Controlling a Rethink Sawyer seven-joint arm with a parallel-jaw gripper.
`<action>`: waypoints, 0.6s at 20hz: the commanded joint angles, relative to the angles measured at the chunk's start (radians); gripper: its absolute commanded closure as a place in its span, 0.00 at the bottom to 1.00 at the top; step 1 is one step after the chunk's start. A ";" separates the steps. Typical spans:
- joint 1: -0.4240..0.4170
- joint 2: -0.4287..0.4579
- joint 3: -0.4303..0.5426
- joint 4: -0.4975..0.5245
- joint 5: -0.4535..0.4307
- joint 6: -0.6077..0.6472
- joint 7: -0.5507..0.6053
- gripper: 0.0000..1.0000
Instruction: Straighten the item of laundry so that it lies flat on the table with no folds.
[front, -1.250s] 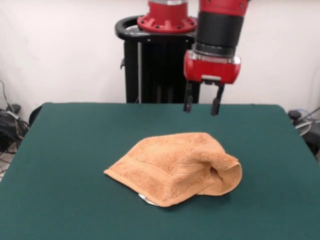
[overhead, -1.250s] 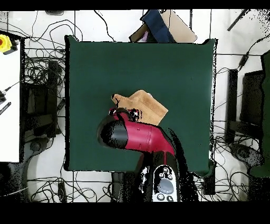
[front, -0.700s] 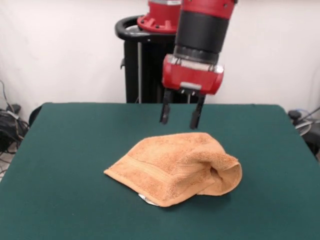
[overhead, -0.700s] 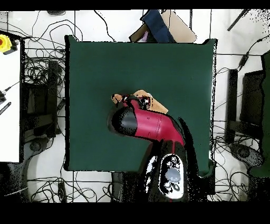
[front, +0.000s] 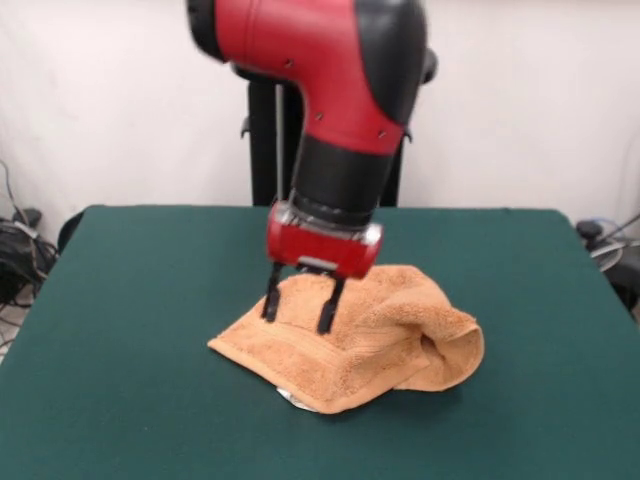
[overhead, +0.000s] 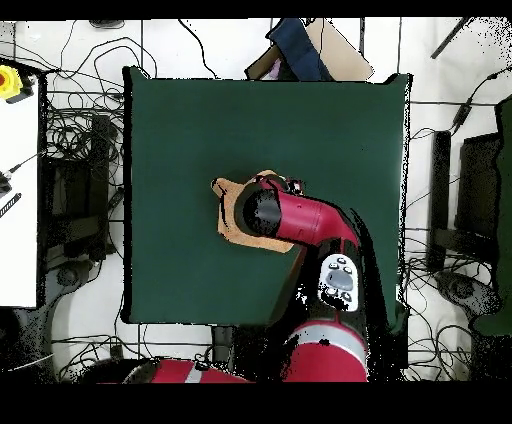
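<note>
While the towel (front: 365, 335) is bunched, we've got the open gripper (front: 300, 312) right over it; next, pinch and drag.

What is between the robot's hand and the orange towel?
Nothing that shows. The hand hangs open right over the folded towel, its two fingers pointing down at the cloth. Around the towel the green table is bare, so there is room to spread it flat.
</note>
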 joint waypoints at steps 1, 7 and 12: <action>-0.066 0.103 0.104 -0.089 -0.050 -0.016 0.060 0.00; -0.111 0.120 0.142 -0.122 -0.073 0.057 0.024 0.00; -0.206 0.168 0.260 -0.137 -0.041 0.250 -0.043 0.00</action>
